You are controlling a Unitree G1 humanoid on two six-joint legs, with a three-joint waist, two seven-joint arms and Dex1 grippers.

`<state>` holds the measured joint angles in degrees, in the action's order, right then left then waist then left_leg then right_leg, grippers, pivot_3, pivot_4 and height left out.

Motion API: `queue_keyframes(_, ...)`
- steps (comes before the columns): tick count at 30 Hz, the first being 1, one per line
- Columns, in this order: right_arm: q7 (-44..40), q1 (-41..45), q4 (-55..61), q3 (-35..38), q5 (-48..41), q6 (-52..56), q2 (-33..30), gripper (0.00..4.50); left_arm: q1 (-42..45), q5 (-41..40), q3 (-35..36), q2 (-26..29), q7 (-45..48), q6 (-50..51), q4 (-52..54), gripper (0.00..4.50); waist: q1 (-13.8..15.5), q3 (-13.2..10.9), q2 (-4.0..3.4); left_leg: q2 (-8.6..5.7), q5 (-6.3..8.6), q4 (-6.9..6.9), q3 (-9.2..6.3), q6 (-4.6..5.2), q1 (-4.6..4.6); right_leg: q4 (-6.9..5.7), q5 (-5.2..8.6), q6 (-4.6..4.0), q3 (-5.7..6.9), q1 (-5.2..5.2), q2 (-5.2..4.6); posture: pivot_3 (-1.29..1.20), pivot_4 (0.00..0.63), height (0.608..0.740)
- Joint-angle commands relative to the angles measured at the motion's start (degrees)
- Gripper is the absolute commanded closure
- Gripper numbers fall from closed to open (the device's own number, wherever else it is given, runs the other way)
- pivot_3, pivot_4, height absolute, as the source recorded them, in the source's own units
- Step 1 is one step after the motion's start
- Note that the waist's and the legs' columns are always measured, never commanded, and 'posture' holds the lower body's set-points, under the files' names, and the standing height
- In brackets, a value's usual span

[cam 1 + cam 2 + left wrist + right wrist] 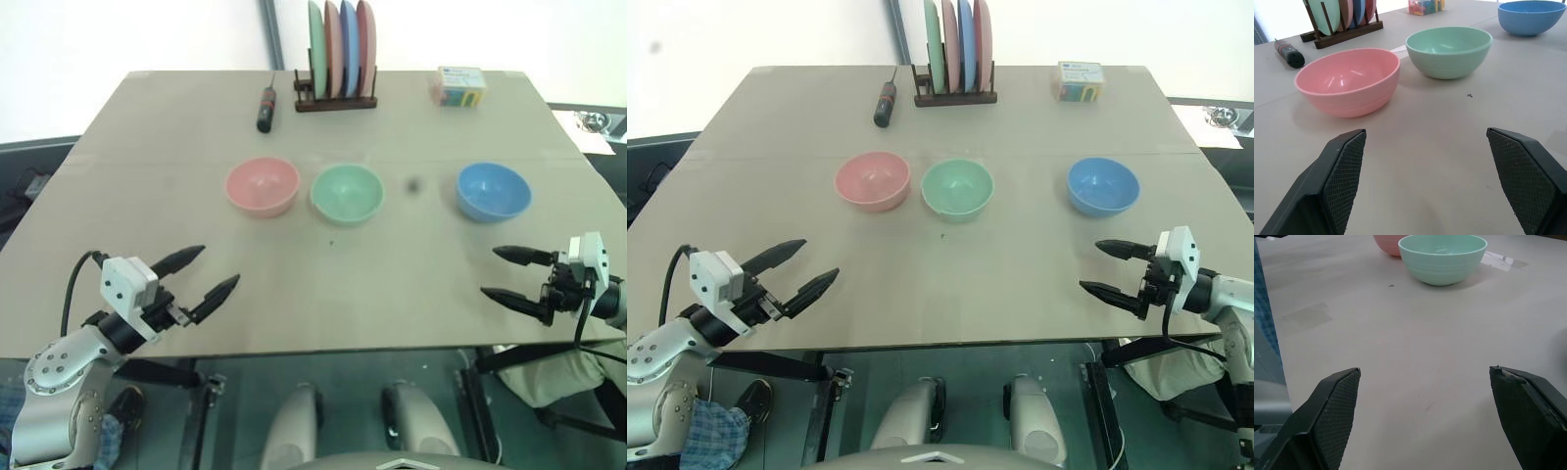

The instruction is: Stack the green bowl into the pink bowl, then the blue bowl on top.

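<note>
My right tool (1425, 418) has its two black fingers (1334, 416) spread wide over the bare desk (1415, 357), holding nothing. Ahead I see the green bowl (1442, 258) upright, with the pink bowl (1387, 245) just behind its rim.

Salmon-pink bowl (262, 185), mint-green bowl (347, 192), bright-blue bowl (493, 190), all plain, on a beige table (323, 284).

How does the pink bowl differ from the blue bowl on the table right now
The pink bowl is salmon pink; the blue bowl is bright blue. The pink bowl sits close beside the green bowl on the robot's left; the blue bowl stands apart on the right. Both are upright, empty, unstacked and look the same size.
</note>
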<state>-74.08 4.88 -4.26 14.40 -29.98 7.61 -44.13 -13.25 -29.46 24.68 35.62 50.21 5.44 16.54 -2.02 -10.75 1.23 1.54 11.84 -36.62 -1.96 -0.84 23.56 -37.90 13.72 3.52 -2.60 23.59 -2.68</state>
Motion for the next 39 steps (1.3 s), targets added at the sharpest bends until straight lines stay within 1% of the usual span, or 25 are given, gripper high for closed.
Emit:
queue_keyframes(1, 0.07, -0.12, 1.69, 1.7, -1.22, 0.12, -0.67, 0.08, -0.18, -0.63, 0.8, 0.07, 0.01, -1.09, 1.89, 0.28, 0.0, 0.0, 0.0, 0.0, 0.0, 0.0, 0.0, 0.0, 0.0, 0.0, 0.0, 0.0, 0.0, 0.0, 0.0, 0.0, 0.15, 0.74)
queue_keyframes(23, 0.68, -0.36, 1.5, 2.08, -1.02, -0.4, -0.98, 0.08, 0.92, -0.3, 0.31, 0.52, -0.07, -0.65, 1.35, 0.28, 0.0, 0.0, 0.0, 0.0, 0.0, 0.0, 0.0, 0.0, 0.0, 0.0, 0.03, -0.04, 0.0, 0.0, 0.0, 0.0, 0.15, 0.74)
queue_keyframes(28, 1.41, 0.2, 4.64, 2.24, -3.55, 1.11, 0.04, 0.08, 2.37, 0.39, -0.52, 1.25, -0.6, 0.44, 0.92, 0.28, -0.01, 0.0, 0.0, 0.0, 0.0, 0.0, 0.0, 0.0, 0.0, -0.01, 0.03, -0.04, 0.0, 0.0, 0.0, 0.0, 0.15, 0.74)
queue_keyframes(31, 3.56, 2.12, 9.14, 2.39, -7.32, 3.79, 1.5, 0.08, 5.13, 1.36, -2.05, 2.47, -3.19, 4.75, 0.44, 0.28, -0.02, 0.0, 0.0, 0.0, 0.0, 0.0, -0.01, 0.0, -0.01, -0.02, 0.03, -0.03, 0.0, 0.0, 0.01, 0.0, 0.15, 0.74)
queue_keyframes(34, 4.82, 3.09, 11.43, 2.4, -8.62, 4.73, 2.27, 0.08, 8.82, 4.06, -4.21, 3.8, -5.49, 7.03, -0.55, 0.28, -0.01, 0.01, 0.0, 0.0, 0.0, -0.02, -0.03, 0.0, -0.01, -0.05, -0.05, 0.16, 0.0, -0.01, 0.01, 0.0, 0.15, 0.74)
queue_keyframes(37, 5.55, 3.43, 13.71, 2.05, -9.21, 4.89, 2.68, 0.08, 15.01, 10.88, -8.5, 6.18, -8.77, 8.28, -2.98, 0.28, 0.35, 0.04, 0.06, -0.01, 0.0, -0.02, -0.07, 0.0, 0.04, -0.01, -0.07, 0.18, 0.04, 0.0, 0.01, 0.0, 0.15, 0.74)
queue_keyframes(39, 6.17, 3.65, 14.72, 1.97, -9.66, 5.03, 2.98, 0.08, 19.47, 15.02, -12.04, 8.14, -10.11, 10.9, -5.09, 0.28, 0.77, 0.04, 0.06, -0.02, 0.0, -0.02, -0.13, 0.0, 0.07, -0.02, -0.09, 0.17, 0.08, 0.0, 0.02, 0.0, 0.15, 0.74)
